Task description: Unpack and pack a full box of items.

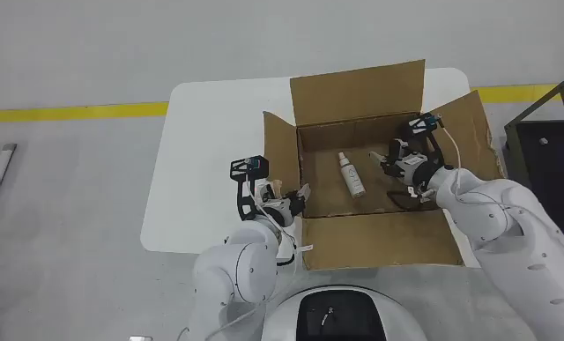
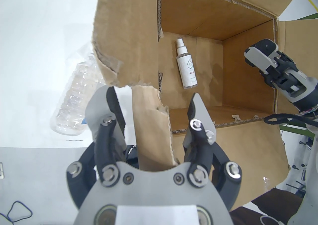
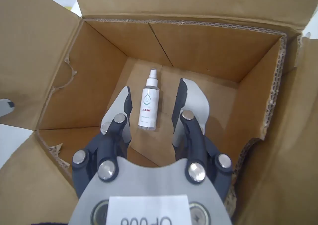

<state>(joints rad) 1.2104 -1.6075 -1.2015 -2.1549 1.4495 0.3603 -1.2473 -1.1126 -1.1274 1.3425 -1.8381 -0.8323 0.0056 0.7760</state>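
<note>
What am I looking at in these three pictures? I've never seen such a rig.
A two-armed robot works at a white table. One picture looks down from above its arms; the other two come from cameras on its wrists. An open cardboard box stands on it, with one spray bottle lying on its floor. A clear plastic bottle lies on the table outside the box. The left gripper is open, its fingers either side of a side flap. The right gripper, open and empty, is to the right of the spray bottle.
</note>
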